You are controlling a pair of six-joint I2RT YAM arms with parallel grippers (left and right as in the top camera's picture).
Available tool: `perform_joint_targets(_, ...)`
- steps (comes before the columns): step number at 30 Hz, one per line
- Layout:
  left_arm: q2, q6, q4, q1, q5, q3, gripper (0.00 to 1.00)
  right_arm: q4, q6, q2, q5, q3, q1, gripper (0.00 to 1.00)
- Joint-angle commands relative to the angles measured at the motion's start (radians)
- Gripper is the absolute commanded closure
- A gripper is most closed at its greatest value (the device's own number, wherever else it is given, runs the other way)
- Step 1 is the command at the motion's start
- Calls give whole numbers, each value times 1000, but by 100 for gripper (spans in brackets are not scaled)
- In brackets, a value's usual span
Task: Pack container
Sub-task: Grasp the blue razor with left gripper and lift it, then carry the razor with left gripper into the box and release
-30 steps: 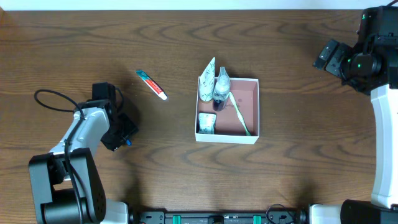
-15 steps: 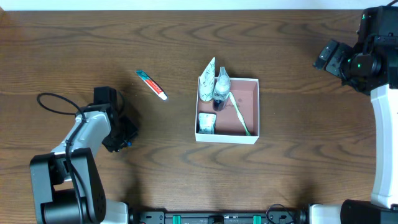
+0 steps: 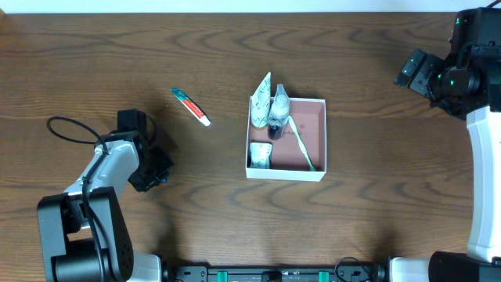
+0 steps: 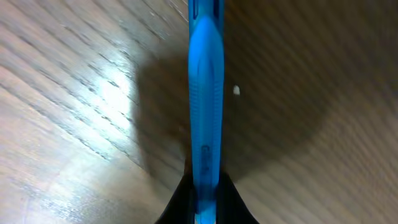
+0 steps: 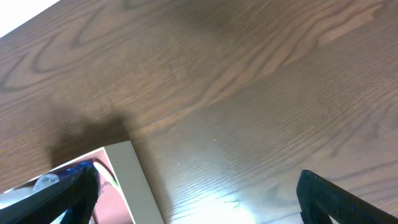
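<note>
The left end effector (image 3: 149,168) is pinched on a slim blue stick (image 4: 205,93) down at the bench (image 3: 94,63), so the step looks like picking up another item. Next it would need to lift and carry the stick to the box (image 3: 286,174), well off to its right. What the stick is cannot be told, as its ends are cut off. The right end effector (image 3: 413,70) is spread and empty.

Robotics lab (arm-flanked wooden table (image 3: 368,219))
</note>
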Motion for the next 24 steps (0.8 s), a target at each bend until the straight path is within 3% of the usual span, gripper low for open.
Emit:
perform_joint_targets(1, -34, 82, -36, 0, 71, 52, 94, 0, 11, 1, 7, 5, -3, 1)
perform_joint_targets(8, -196, 256, -155, -46, 333, 246, 94, 0, 11, 1, 7, 5, -3, 1)
perform_joint_targets(12, -329, 294, -152, -130, 440, 329, 94, 0, 11, 1, 7, 5, -3, 1)
perform_joint_targets(19, -517, 279, -17, -420, 415, 366, 94, 0, 11, 1, 7, 5, -3, 1)
perform_joint_targets(24, -496, 192, 67, -695, 150, 366, 94, 0, 11, 1, 7, 5, -3, 1)
